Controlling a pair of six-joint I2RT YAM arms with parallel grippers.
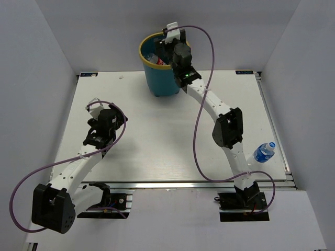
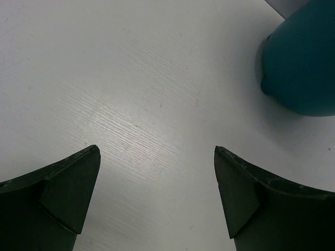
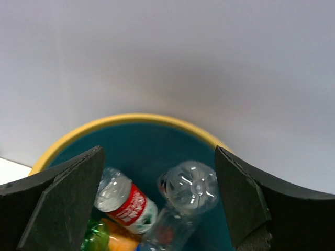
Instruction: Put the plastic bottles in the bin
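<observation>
The teal bin (image 1: 163,78) with a yellow rim stands at the back middle of the table. My right gripper (image 1: 166,48) hangs over its mouth, open and empty. The right wrist view looks down between the open fingers (image 3: 158,151) past the yellow rim (image 3: 131,119). Inside lie a red-label bottle (image 3: 125,204), a clear bottle seen bottom-on (image 3: 191,187) and an orange bottle (image 3: 119,239). A blue-label bottle (image 1: 264,151) lies on the table's right edge. My left gripper (image 1: 95,130) is open and empty above bare table (image 2: 157,149).
The bin's teal wall (image 2: 303,63) shows at the upper right of the left wrist view. Something green (image 3: 94,235) sits in the bin beside the orange bottle. White walls enclose the table on three sides. A purple cable (image 1: 201,104) loops off the right arm.
</observation>
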